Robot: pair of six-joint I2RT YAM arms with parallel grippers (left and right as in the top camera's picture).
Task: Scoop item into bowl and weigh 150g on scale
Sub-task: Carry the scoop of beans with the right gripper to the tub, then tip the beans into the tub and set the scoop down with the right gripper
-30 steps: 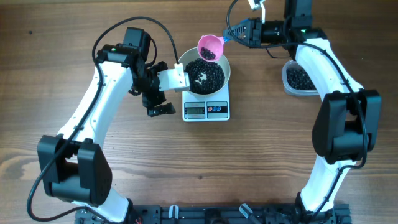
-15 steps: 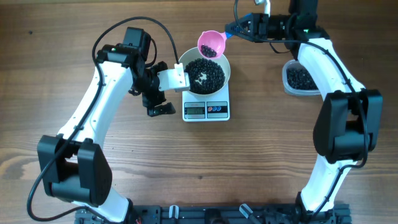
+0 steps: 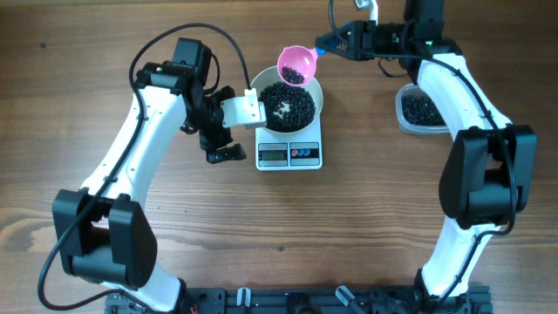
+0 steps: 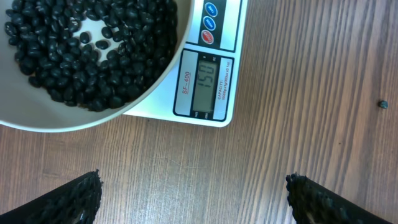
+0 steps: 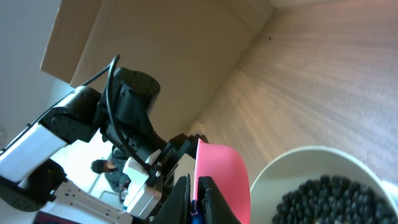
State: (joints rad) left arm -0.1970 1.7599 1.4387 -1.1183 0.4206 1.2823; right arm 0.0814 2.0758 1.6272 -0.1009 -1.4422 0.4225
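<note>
The white bowl [image 3: 316, 94] stands on the white scale [image 3: 289, 155] and holds a heap of black beans [image 3: 288, 105]. In the left wrist view the scale's display [image 4: 208, 84] reads 150 beside the bowl [image 4: 37, 118]. My right gripper [image 3: 324, 45] is shut on the blue handle of a pink scoop [image 3: 295, 63]. The scoop hangs tilted over the bowl's far rim with a few beans in it. The right wrist view shows the scoop [image 5: 221, 180] next to the bowl [image 5: 298, 155]. My left gripper [image 3: 220, 144] stands open and empty over bare wood, left of the scale.
A clear plastic tub [image 3: 420, 111] with more black beans sits at the right, under the right arm. One stray bean [image 4: 384, 104] lies on the wood in front of the scale. The left arm [image 5: 124, 99] shows in the right wrist view behind the scoop.
The right wrist has shifted slightly up and to the right, with the scoop still over the bowl's far rim. The left arm has not moved.
</note>
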